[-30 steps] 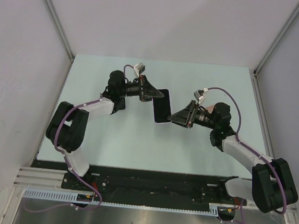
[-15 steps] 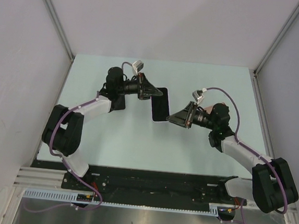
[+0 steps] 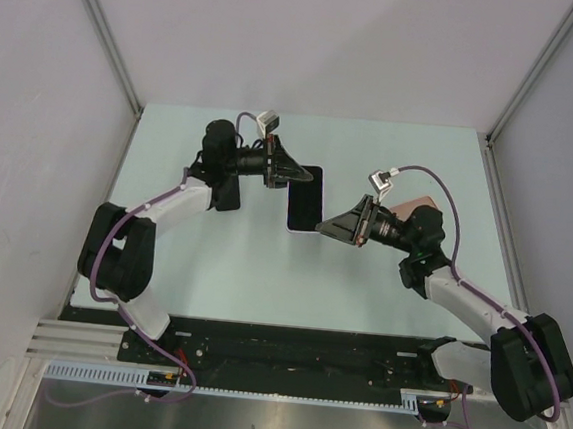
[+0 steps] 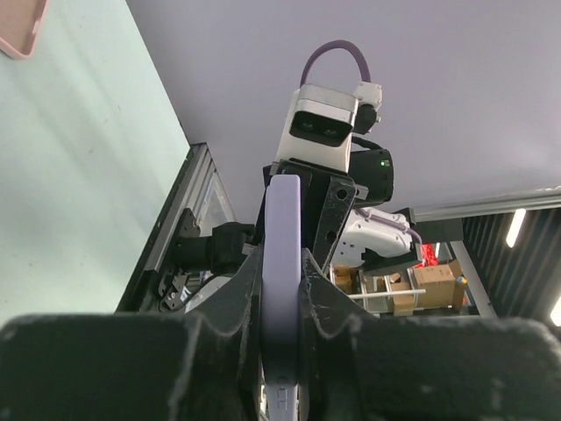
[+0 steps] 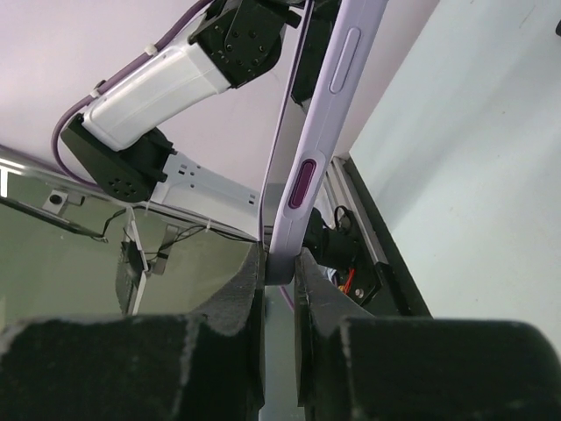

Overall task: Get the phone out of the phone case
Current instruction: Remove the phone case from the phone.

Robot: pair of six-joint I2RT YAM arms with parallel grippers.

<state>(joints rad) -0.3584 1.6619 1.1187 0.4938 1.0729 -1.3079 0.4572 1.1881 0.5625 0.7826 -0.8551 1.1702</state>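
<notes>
while left claw (image 3: 304, 179) and right claw (image 3: 325, 225) clamp phone (image 3: 308, 202), pale green table (image 3: 212, 263), plain walls (image 3: 311, 46)

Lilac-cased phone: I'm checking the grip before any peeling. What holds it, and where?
Both hold the black-screened phone in a lilac case: the left hand clamps its far left corner, the right hand its near right corner.

Lilac phone case (image 5: 321, 132), pale green table (image 3: 221, 269)

Pale green table (image 3: 221, 269) recorded. One pink item (image 4: 19, 24) with a rounded corner and raised rim noted lying flat on it, cropped at the left-wrist view's edge.
</notes>
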